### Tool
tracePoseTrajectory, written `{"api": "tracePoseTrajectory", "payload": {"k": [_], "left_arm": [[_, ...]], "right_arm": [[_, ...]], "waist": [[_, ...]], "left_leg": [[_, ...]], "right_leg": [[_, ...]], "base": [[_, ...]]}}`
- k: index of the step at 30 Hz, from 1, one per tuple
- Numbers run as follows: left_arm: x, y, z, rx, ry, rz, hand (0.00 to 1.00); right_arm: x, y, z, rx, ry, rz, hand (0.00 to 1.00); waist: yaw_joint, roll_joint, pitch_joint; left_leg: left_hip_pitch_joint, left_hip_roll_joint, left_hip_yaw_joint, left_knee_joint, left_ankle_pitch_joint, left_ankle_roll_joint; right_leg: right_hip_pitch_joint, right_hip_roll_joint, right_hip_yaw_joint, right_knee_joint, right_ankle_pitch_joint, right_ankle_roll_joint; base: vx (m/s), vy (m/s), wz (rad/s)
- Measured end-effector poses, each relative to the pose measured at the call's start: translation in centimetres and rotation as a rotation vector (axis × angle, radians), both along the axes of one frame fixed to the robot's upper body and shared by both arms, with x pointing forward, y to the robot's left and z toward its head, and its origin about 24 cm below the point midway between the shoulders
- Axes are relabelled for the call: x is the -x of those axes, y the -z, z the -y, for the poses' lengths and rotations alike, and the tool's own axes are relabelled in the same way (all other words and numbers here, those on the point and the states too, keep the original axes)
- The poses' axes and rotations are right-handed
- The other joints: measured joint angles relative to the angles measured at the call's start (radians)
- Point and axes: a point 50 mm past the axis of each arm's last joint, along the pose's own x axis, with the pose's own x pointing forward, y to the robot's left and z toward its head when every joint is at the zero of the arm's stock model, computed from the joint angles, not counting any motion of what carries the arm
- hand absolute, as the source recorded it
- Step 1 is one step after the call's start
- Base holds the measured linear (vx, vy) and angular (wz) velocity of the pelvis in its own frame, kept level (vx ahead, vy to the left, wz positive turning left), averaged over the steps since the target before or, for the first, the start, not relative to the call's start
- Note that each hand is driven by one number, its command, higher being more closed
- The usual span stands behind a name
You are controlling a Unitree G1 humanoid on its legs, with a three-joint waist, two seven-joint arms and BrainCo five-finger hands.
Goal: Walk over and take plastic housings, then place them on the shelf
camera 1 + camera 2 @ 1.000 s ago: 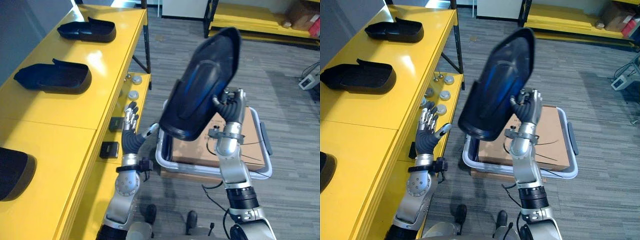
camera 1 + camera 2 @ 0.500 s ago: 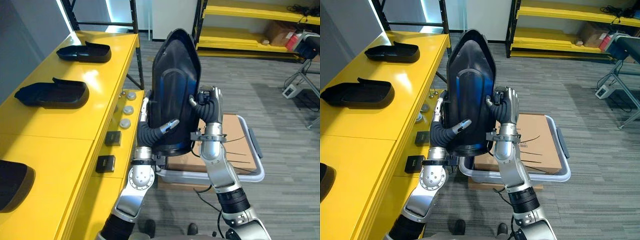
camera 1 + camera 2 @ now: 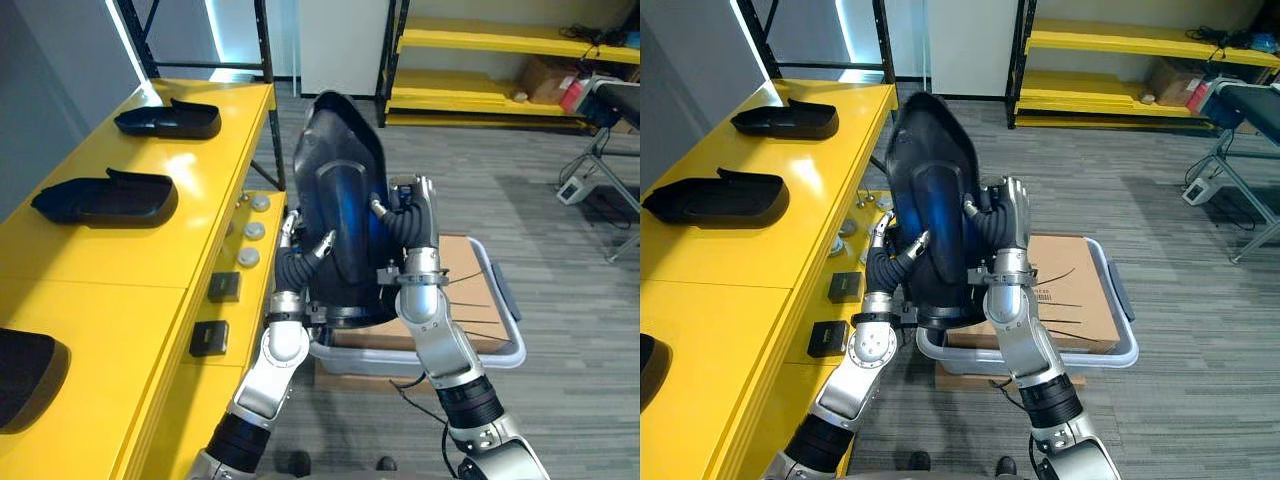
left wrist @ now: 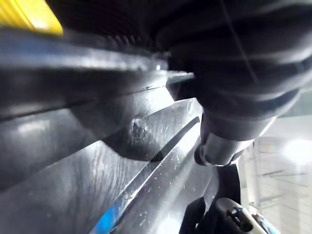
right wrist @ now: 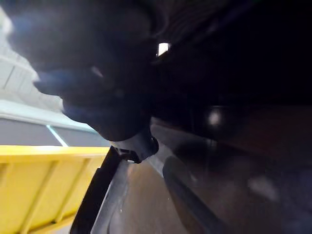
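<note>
A large black plastic housing (image 3: 340,230) stands nearly upright in front of me, held between both hands. My left hand (image 3: 298,262) grips its left edge, the thumb lying across the glossy front and the fingers behind. My right hand (image 3: 412,215) is curled round the right edge, a little higher. The housing's ribbed dark surface (image 4: 97,165) shows very close in the left wrist view. Three more black housings lie on the yellow shelf (image 3: 130,265) to my left: a far one (image 3: 168,120), a middle one (image 3: 105,198) and a near one (image 3: 25,365) cut off by the view's edge.
A grey tote (image 3: 500,352) holding a cardboard box (image 3: 470,285) sits on the floor just behind the held housing. Small round parts (image 3: 255,215) and two black boxes (image 3: 222,286) lie on the shelf's lower ledge. Yellow racks (image 3: 480,40) stand at the back.
The camera has shifted. My left hand moved from beside the shelf to the housing and closed on its left edge. The housing went from tilted to nearly upright and rose a little.
</note>
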Motion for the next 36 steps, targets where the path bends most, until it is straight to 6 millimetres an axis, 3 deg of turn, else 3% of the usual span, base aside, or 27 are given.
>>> {"api": "tracePoseTrajectory", "payload": {"k": [7, 13, 17, 20, 22, 26, 28, 30, 32, 33, 35, 36], "left_arm": [[0.2, 0.5, -0.5, -0.005, 0.001, -0.025, 1.0], [0.5, 0.9, -0.7, -0.01, 0.013, -0.038, 1.0], [1.7, 3.2, -2.5, -0.054, -0.054, -0.136, 1.0], [1.8, 3.5, -3.6, -0.063, -0.103, -0.15, 1.0], [2.0, 3.1, -4.4, -0.074, -0.139, -0.132, 1.0], [2.8, 1.4, -5.8, -0.059, -0.212, -0.058, 1.0], [3.1, 1.1, -6.2, -0.054, -0.234, -0.044, 1.0], [3.9, 1.0, -6.7, -0.051, -0.25, -0.037, 1.0], [4.2, 1.0, -6.7, -0.05, -0.253, -0.038, 1.0], [4.5, 1.0, -6.8, -0.049, -0.254, -0.04, 1.0], [5.1, 1.0, -6.8, -0.042, -0.246, -0.041, 1.0], [5.2, 1.0, -6.8, -0.043, -0.244, -0.044, 1.0]], "right_arm": [[0.2, -0.4, -0.1, -0.048, -0.04, 0.007, 0.0], [1.4, -3.2, 1.2, -0.187, -0.103, 0.147, 0.0], [2.6, -6.5, 6.3, -0.335, 0.018, 0.361, 0.0], [3.0, -6.5, 10.0, -0.398, 0.153, 0.402, 0.0], [3.7, -5.5, 12.4, -0.424, 0.254, 0.393, 0.0], [5.4, -0.4, 18.0, -0.481, 0.514, 0.235, 0.0], [5.7, 2.5, 19.6, -0.489, 0.593, 0.111, 0.0], [6.6, 8.7, 21.6, -0.536, 0.709, -0.159, 0.0], [7.9, 12.6, 22.8, -0.585, 0.782, -0.326, 0.0], [9.3, 15.5, 23.4, -0.63, 0.833, -0.451, 0.0], [12.5, 20.9, 23.3, -0.757, 0.886, -0.677, 0.0], [13.4, 22.1, 22.9, -0.795, 0.894, -0.73, 0.0]], "waist": [[0.001, -0.001, -0.008], [0.0, -0.001, -0.009], [-0.006, -0.002, -0.009], [-0.011, -0.001, -0.009], [-0.017, -0.001, -0.009], [-0.031, -0.001, -0.009], [-0.044, -0.001, -0.009], [-0.053, 0.001, -0.01], [-0.054, 0.007, -0.013], [-0.054, 0.013, -0.016], [-0.052, 0.023, -0.02], [-0.052, 0.026, -0.022]], "left_leg": [[0.012, 0.0, 0.002, -0.004, 0.0, 0.0], [0.028, 0.0, 0.006, -0.021, 0.0, 0.0], [0.031, 0.0, 0.011, -0.021, 0.001, 0.001], [0.031, 0.0, 0.011, -0.021, 0.003, 0.005], [0.031, 0.0, 0.011, -0.021, 0.003, 0.005], [0.03, 0.0, 0.011, -0.021, 0.003, 0.004], [0.029, 0.0, 0.011, -0.022, 0.002, 0.004], [0.025, 0.0, 0.012, -0.022, 0.002, 0.004], [0.02, 0.0, 0.011, -0.022, -0.001, 0.0], [0.016, 0.0, 0.011, -0.022, -0.001, -0.001], [0.012, 0.002, 0.01, -0.022, 0.0, 0.001], [0.012, 0.003, 0.01, -0.022, 0.001, 0.002]], "right_leg": [[0.01, 0.0, 0.001, 0.0, 0.0, 0.001], [0.016, -0.001, 0.005, 0.0, -0.003, 0.002], [0.018, -0.001, 0.007, 0.0, -0.006, 0.007], [0.019, -0.001, 0.003, 0.001, -0.007, 0.008], [0.021, -0.002, 0.001, 0.001, -0.01, 0.008], [0.017, -0.003, 0.002, 0.001, -0.011, 0.008], [0.016, -0.003, 0.001, 0.001, -0.012, 0.008], [0.013, -0.003, 0.002, 0.0, -0.012, 0.009], [0.01, -0.003, 0.001, -0.001, -0.013, 0.009], [0.006, -0.003, 0.0, -0.001, -0.013, 0.009], [0.002, -0.002, -0.002, 0.0, -0.013, 0.009], [0.003, -0.001, -0.002, 0.001, -0.013, 0.009]], "base": [[0.0, 0.0, 0.0], [0.0, -0.002, -0.02], [0.0, -0.004, -0.02], [-0.01, -0.017, 0.05], [-0.01, -0.012, 0.05], [0.0, -0.004, -0.01], [0.0, 0.0, 0.0], [-0.02, -0.009, -0.01], [0.0, 0.0, 0.0], [0.0, 0.0, 0.0], [0.0, 0.0, 0.0], [0.0, 0.0, 0.03]]}}
